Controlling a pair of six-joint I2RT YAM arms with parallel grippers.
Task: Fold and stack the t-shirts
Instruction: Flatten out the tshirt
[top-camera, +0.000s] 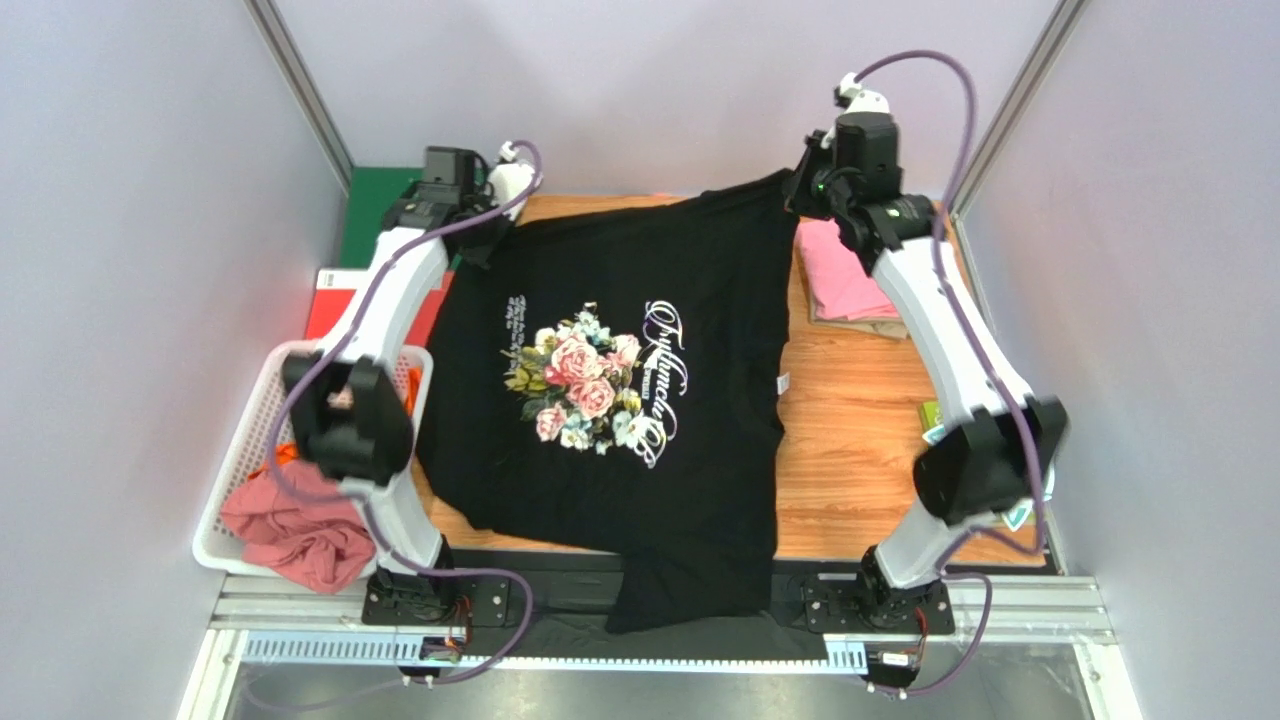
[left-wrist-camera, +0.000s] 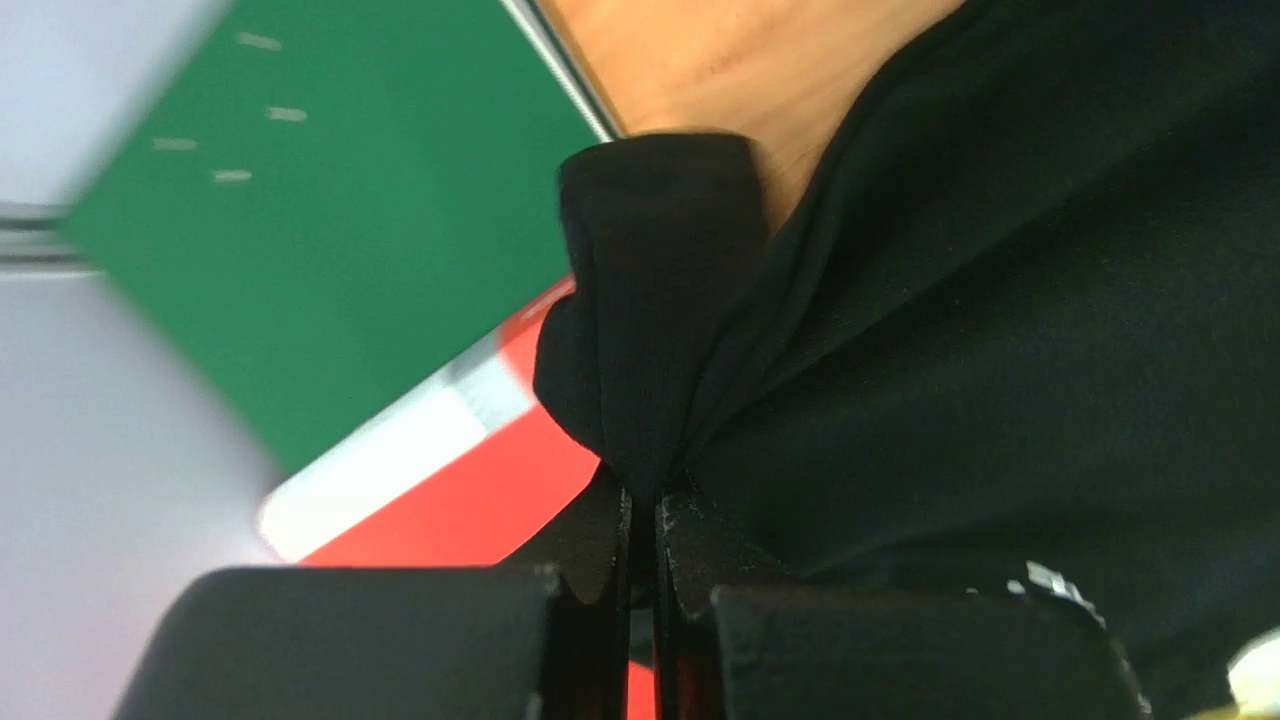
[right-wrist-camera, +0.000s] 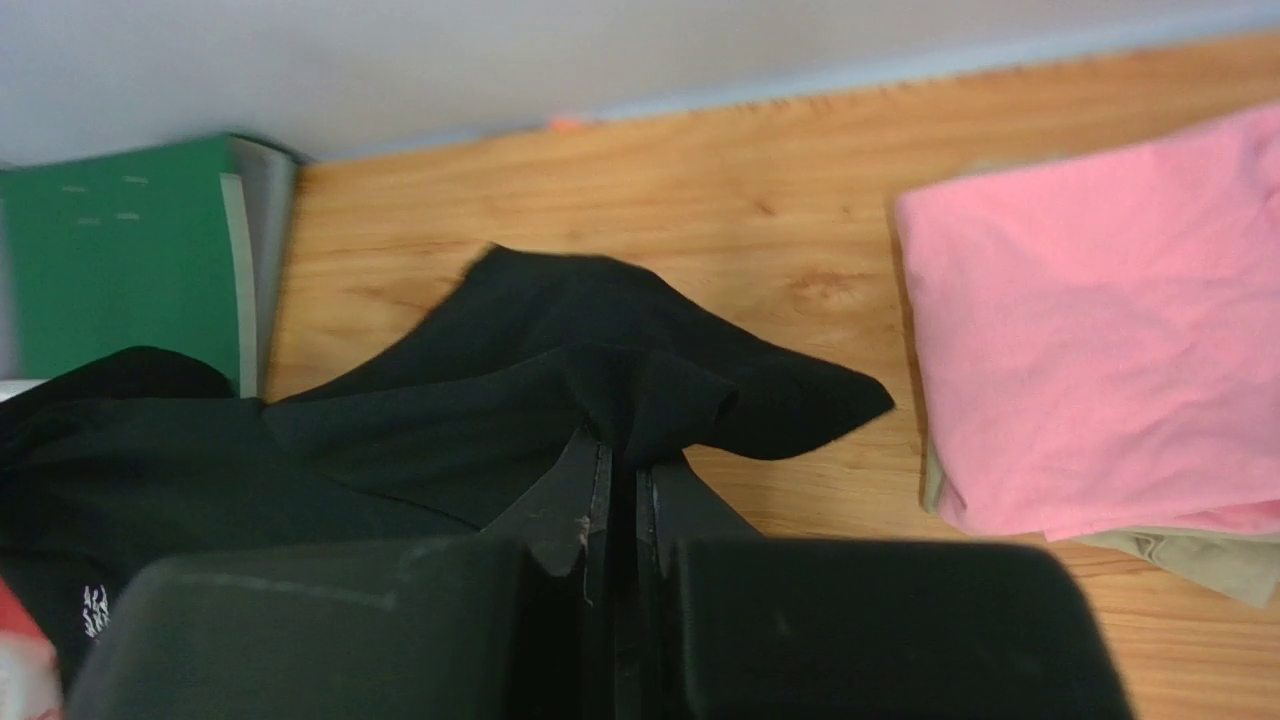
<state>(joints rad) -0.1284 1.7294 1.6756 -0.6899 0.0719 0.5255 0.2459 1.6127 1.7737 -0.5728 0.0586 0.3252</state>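
The large black t-shirt (top-camera: 631, 450) with rose print and white script is held stretched out above the table, its lower end hanging over the near edge. My left gripper (top-camera: 478, 225) is shut on its far left corner; the pinched black cloth (left-wrist-camera: 661, 300) bunches above the jaws. My right gripper (top-camera: 801, 192) is shut on the far right corner, and the cloth (right-wrist-camera: 631, 375) rises higher there. A folded pink shirt (top-camera: 842, 270) lies on a beige one (right-wrist-camera: 1187, 555) at the far right. A dusty-rose shirt (top-camera: 301, 533) and an orange one (top-camera: 286, 450) sit in the basket.
A white basket (top-camera: 241, 450) stands on the table's left side under my left arm. A green binder (top-camera: 368, 210) and a red binder (top-camera: 338, 300) lie at the far left. Bare wooden table (top-camera: 857, 435) shows right of the black shirt. Small objects (top-camera: 932, 420) lie by the right arm.
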